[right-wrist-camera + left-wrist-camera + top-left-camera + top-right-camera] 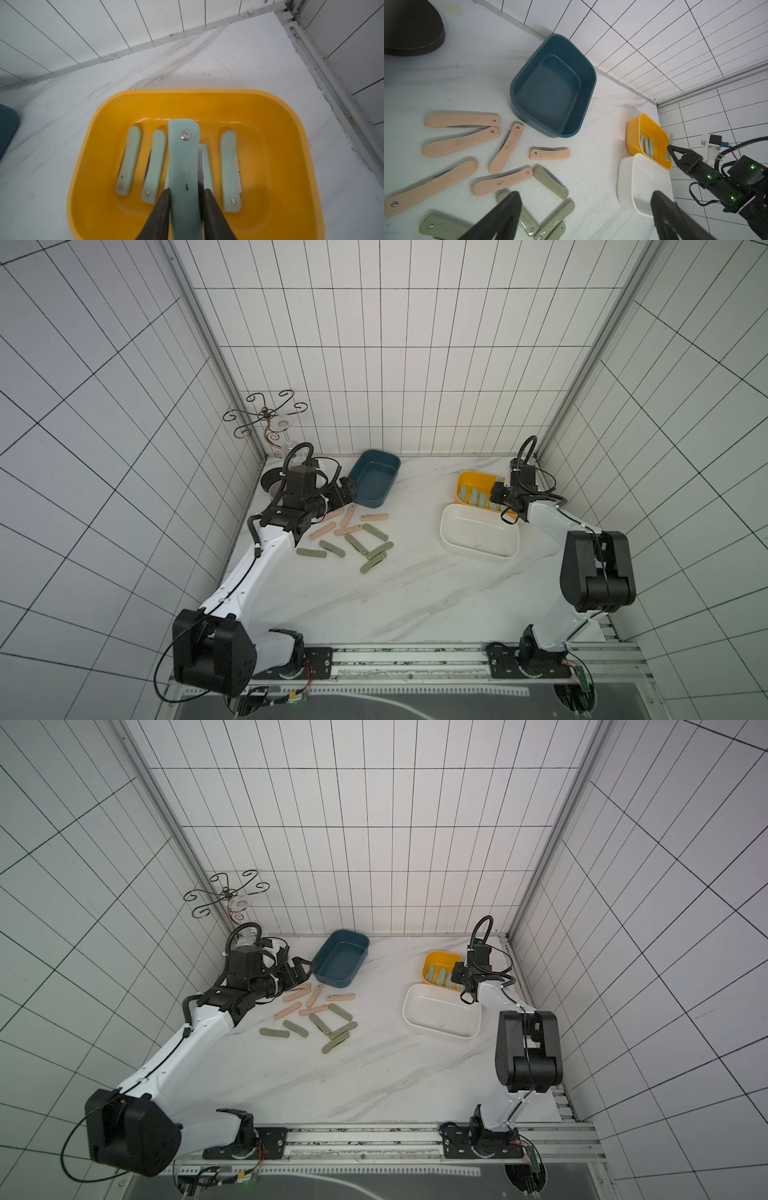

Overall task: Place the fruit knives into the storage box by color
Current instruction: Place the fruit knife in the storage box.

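Mint knife [182,158], lengthwise along gripper [186,190], rivet outward

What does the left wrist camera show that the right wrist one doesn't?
Only the left wrist view shows the pink knives, the olive knives, the white box and the open left gripper. Only the right wrist view shows how the right gripper pinches the held mint knife by its edges. Both show the yellow box, mint knives lying in it, and that held knife.

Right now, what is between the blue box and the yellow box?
Nothing but bare marble table lies between the blue box and the yellow box. Both top views and the left wrist view show that stretch empty.
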Robot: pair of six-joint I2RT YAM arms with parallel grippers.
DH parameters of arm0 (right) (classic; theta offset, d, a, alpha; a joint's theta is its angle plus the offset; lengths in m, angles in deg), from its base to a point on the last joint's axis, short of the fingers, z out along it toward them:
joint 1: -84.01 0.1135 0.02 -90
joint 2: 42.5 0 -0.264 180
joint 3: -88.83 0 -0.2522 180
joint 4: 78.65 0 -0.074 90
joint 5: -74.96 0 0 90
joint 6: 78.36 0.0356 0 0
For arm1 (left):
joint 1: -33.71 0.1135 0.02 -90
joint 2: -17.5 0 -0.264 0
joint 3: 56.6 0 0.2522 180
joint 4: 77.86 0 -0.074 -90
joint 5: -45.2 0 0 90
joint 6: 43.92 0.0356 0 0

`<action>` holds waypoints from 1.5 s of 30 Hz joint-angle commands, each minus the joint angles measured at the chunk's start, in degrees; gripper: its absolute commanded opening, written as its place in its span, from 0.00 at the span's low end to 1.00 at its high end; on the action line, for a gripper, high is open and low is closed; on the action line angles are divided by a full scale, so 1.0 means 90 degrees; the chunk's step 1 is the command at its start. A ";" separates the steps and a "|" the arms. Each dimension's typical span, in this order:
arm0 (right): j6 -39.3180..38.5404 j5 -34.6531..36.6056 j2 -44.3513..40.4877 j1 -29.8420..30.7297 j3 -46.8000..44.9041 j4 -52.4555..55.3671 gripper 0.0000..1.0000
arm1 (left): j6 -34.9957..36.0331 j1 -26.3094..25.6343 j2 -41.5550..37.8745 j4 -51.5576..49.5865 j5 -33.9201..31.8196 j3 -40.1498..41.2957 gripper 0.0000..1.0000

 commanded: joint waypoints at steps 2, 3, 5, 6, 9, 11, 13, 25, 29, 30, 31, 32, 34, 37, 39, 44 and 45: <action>0.0166 0.0080 0.0261 -0.0186 0.0934 -0.0170 0.28 | -0.0017 -0.0042 0.0110 0.0172 0.0114 -0.0089 0.97; 0.0156 0.0091 0.0338 -0.0249 0.1012 -0.0128 0.28 | -0.0022 -0.0038 0.0140 0.0185 0.0115 -0.0115 0.97; 0.0135 0.0137 0.0468 -0.0355 0.1130 -0.0113 0.28 | -0.0021 -0.0044 0.0193 0.0194 0.0146 -0.0128 0.97; 0.0110 0.0149 0.0551 -0.0414 0.1194 -0.0113 0.28 | -0.0013 -0.0043 0.0207 0.0199 0.0148 -0.0135 0.97; 0.0037 0.0189 0.0797 -0.0557 0.1406 -0.0036 0.28 | 0.0040 -0.0044 0.0236 0.0151 0.0148 -0.0154 0.97; -0.0020 0.0262 0.0950 -0.0613 0.1522 0.0021 0.28 | 0.0062 -0.0036 0.0274 0.0126 0.0158 -0.0157 0.97; -0.0065 0.0279 0.1085 -0.0662 0.1605 0.0054 0.28 | 0.0071 -0.0032 0.0306 0.0126 0.0162 -0.0151 0.97; -0.0315 0.0774 0.1684 -0.0700 0.2042 0.0418 0.28 | -0.0070 -0.0032 0.0522 0.0301 0.0196 -0.0197 0.97; -0.0354 0.0962 0.1779 -0.0709 0.2104 0.0522 0.27 | -0.0127 -0.0032 0.0557 0.0341 0.0212 -0.0171 0.97; -0.0358 0.1010 0.1789 -0.0709 0.2095 0.0539 0.27 | -0.0129 -0.0033 0.0570 0.0349 0.0211 -0.0178 0.97; -0.0347 0.1043 0.1794 -0.0712 0.2094 0.0555 0.27 | -0.0135 -0.0035 0.0584 0.0356 0.0215 -0.0190 0.97; -0.0340 0.1081 0.1803 -0.0712 0.2095 0.0565 0.27 | -0.0129 -0.0035 0.0601 0.0360 0.0218 -0.0203 0.97; -0.0315 0.1153 0.1813 -0.0712 0.2095 0.0611 0.27 | -0.0139 -0.0032 0.0623 0.0360 0.0221 -0.0215 0.97; -0.0305 0.1213 0.1835 -0.0707 0.2090 0.0656 0.27 | -0.0139 -0.0035 0.0632 0.0370 0.0228 -0.0221 0.97; -0.0315 0.1214 0.1850 -0.0712 0.2072 0.0663 0.27 | -0.0151 -0.0029 0.0633 0.0370 0.0235 -0.0217 0.97; -0.0296 0.1253 0.1955 -0.0703 0.2110 0.0742 0.27 | -0.0140 -0.0034 0.0641 0.0368 0.0250 -0.0217 0.97; -0.0296 0.1260 0.1973 -0.0698 0.2122 0.0761 0.27 | -0.0132 -0.0027 0.0645 0.0370 0.0247 -0.0217 0.97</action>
